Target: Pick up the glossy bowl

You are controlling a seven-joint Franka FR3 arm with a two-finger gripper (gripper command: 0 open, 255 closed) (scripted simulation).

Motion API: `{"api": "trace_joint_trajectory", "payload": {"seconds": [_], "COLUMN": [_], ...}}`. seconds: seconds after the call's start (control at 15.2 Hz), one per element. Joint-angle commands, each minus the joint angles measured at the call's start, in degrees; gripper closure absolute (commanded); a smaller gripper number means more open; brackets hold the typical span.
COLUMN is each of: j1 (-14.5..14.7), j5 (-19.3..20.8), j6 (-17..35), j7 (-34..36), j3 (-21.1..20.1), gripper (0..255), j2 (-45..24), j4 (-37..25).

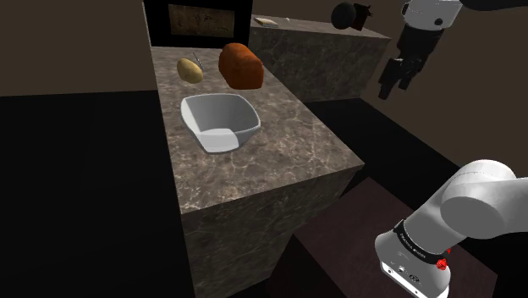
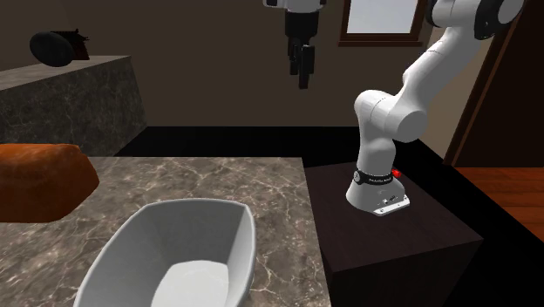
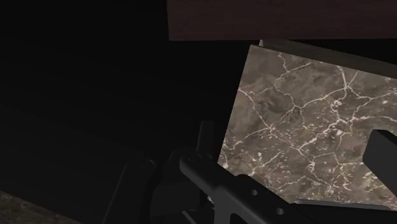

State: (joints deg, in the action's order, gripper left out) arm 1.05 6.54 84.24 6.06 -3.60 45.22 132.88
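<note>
The glossy bowl (image 1: 218,121) is white-grey with rounded-square sides and stands upright in the middle of a marble counter (image 1: 279,161). The second exterior view has the bowl (image 2: 187,257) close up at the bottom. My black gripper (image 1: 394,85) hangs high in the air, well off the counter toward the shoulder view's right and far from the bowl. It is open and holds nothing. In the second exterior view the gripper (image 2: 303,77) points down from the top edge. The wrist view looks past a finger (image 3: 382,156) at a marble top (image 3: 299,127).
Behind the bowl lie a brown loaf (image 1: 241,66) and a yellowish potato-like thing (image 1: 191,70). A dark framed box (image 1: 199,21) stands at the back. A second, higher counter (image 1: 321,51) carries a dark round object (image 1: 345,14). My stand (image 2: 392,227) adjoins the counter.
</note>
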Motion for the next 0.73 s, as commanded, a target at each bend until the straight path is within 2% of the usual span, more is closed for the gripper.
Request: {"api": "trace_joint_trajectory", "payload": {"seconds": [0.0,0.66], "j1": [0.00,1.60], "j5": [0.00,-8.13], "j6": [0.00,9.97], "j7": [0.00,7.46], "j3": [0.00,-3.74], "gripper": [0,0], "j2": [0.00,-18.12], "j4": [0.00,-7.27]}}
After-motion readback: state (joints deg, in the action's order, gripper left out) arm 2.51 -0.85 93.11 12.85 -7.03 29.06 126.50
